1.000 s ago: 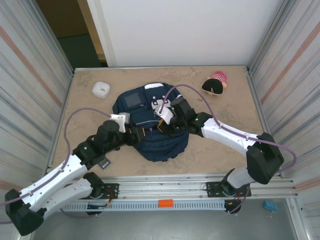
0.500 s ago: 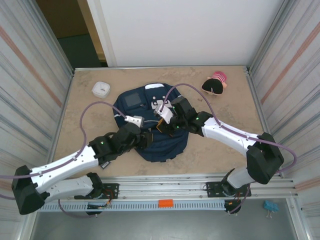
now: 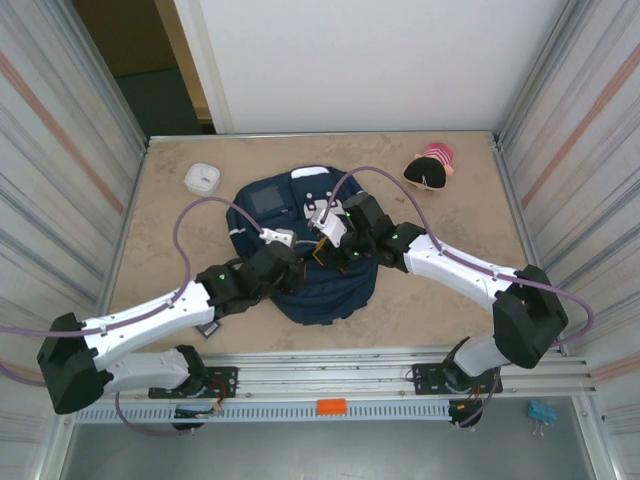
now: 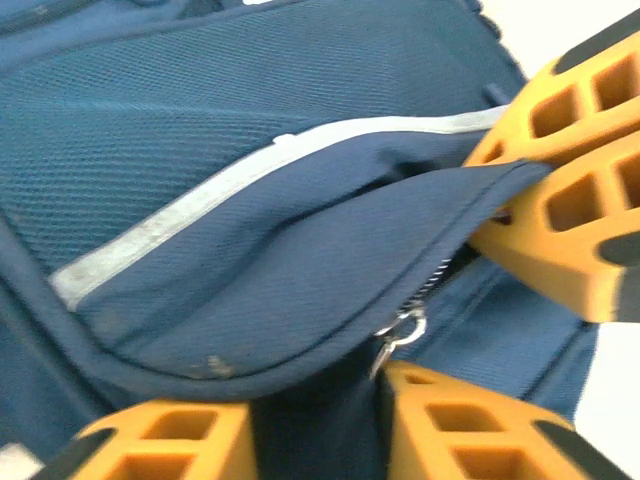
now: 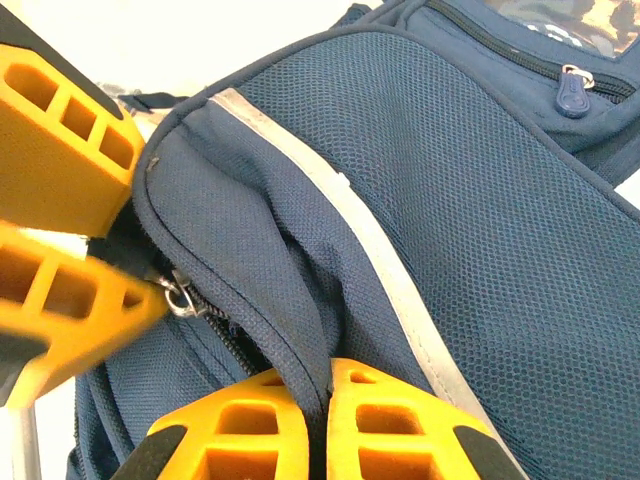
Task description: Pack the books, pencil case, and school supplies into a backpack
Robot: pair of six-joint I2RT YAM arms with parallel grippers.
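The right gripper (image 5: 318, 425), at the bottom edge of its wrist view, is pinched tight on the zip-side flap of the navy backpack (image 3: 335, 290). The left gripper (image 4: 315, 435), at the bottom of its own view, is closing on a fold of the same flap just below the zip pull (image 4: 400, 330). In the top view the backpack lies mid-frame on the tan table (image 3: 480, 200).

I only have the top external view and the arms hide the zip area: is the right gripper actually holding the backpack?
Observer: Yes; its wrist camera shows the right gripper shut on a fold of the flap of the backpack.
Operator: Where is the zip pull?
Observer: The metal zip pull hangs under the flap's edge, close to the left gripper.
Operator: Has the left one gripped?
Observer: Fabric lies between its fingers, but I cannot tell whether they grip.
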